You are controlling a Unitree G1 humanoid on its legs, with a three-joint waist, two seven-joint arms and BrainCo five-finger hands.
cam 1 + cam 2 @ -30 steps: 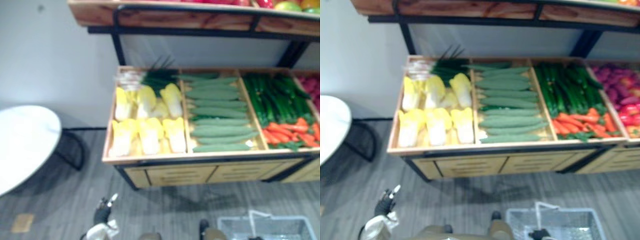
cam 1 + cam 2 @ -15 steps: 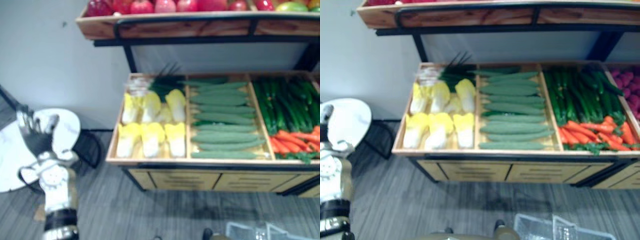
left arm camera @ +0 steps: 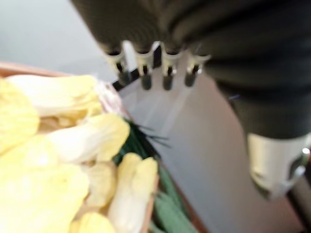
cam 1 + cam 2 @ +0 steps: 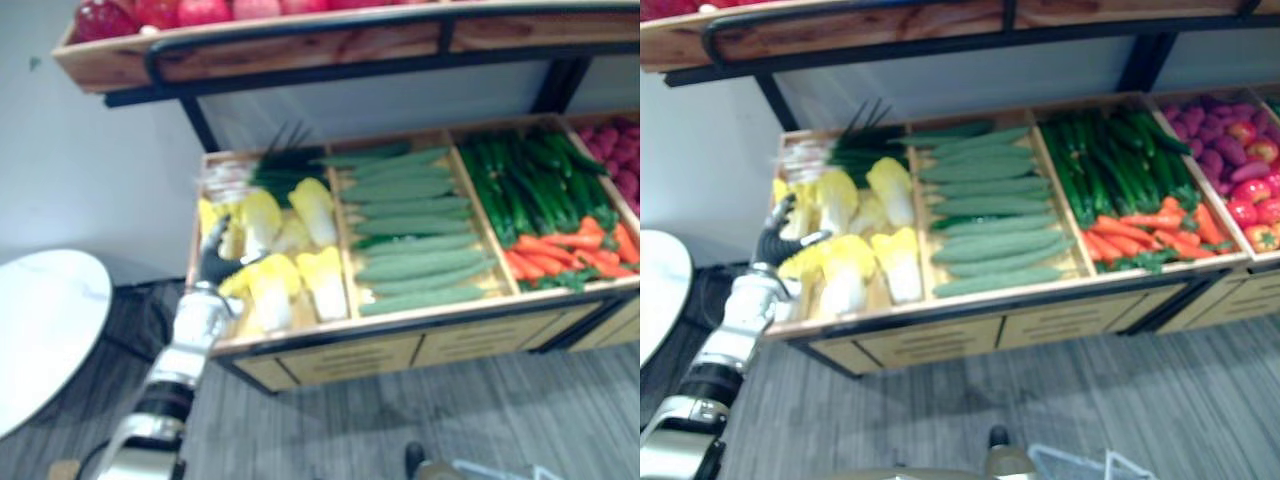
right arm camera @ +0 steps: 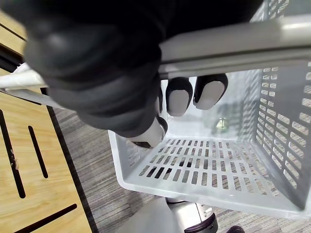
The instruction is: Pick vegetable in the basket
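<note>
**Cabbage compartment: left hand open over it, right hand clenched on basket handle**

Left hand (image 4: 214,262) sits at the left edge of the wooden produce bin (image 4: 330,338), over the napa cabbages (image 4: 272,290) in the leftmost compartment. Its fingers (image 3: 145,75) are straight and spread, the thumb points toward the front row, and it holds nothing. Contact with a cabbage: cannot tell.

The cabbages lie in two rows, with scallions (image 4: 288,165) behind them. The next compartment holds pale green cucumbers (image 4: 410,235) stacked crosswise. The one beyond holds dark green cucumbers (image 4: 520,180) with carrots (image 4: 565,250) in front. Red fruit (image 4: 170,12) lies on the upper shelf. A white round table (image 4: 40,330) stands to the left of the bin.

Right hand (image 5: 107,73) is curled round the handle (image 5: 233,46) of the white plastic basket (image 5: 218,170). The basket hangs below the hand over the grey floor, near the bin's front panel.
</note>
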